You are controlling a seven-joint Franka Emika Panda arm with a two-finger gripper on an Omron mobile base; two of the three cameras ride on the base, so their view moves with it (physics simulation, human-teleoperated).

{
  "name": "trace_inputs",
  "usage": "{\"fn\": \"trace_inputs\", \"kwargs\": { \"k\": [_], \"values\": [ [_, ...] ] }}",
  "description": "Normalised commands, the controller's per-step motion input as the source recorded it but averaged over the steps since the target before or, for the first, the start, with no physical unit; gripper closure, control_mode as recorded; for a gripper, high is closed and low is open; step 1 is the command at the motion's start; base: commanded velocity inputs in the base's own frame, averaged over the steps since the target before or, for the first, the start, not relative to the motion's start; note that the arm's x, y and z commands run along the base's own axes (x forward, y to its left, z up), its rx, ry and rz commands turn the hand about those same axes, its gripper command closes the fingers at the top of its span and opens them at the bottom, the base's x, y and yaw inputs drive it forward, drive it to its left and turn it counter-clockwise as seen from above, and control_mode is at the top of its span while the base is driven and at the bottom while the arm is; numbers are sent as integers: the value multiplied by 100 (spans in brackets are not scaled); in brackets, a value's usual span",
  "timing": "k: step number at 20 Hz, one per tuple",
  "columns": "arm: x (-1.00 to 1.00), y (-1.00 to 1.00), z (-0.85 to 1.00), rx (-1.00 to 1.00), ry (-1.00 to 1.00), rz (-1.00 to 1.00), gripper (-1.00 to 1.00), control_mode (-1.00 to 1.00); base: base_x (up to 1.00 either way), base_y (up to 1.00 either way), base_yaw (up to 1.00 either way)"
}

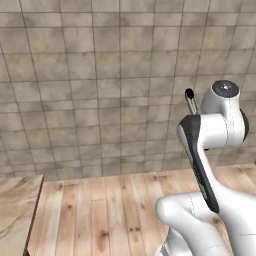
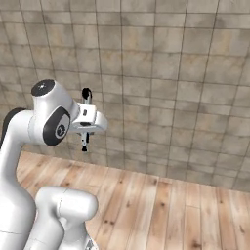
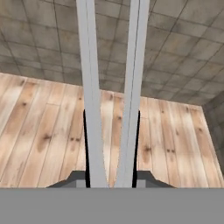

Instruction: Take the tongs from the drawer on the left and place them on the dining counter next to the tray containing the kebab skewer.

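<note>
Two grey arms of the tongs (image 3: 111,87) run up between my gripper (image 3: 111,148) fingers, pinched nearly closed, above the wooden floor (image 3: 39,131). From the left base, their black end pokes up beside the arm (image 1: 210,165), well right of the dining counter (image 1: 15,210). From the right base, I see them upright against the tiled wall (image 2: 171,73).

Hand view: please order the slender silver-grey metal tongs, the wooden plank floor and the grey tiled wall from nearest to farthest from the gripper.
1. The slender silver-grey metal tongs, clamped between the gripper's fingers, running up the picture's middle.
2. The wooden plank floor, below and ahead.
3. The grey tiled wall, beyond the floor's far edge, across the top.
</note>
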Motion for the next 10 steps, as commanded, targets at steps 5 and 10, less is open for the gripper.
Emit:
{"fn": "trace_inputs", "kwargs": {
  "k": [5, 10],
  "values": [
    [0, 0, 0, 0, 0, 0, 100, 100, 100, 0, 29],
    [0, 0, 0, 0, 0, 0, 100, 100, 100, 0, 32]
  ]
}}
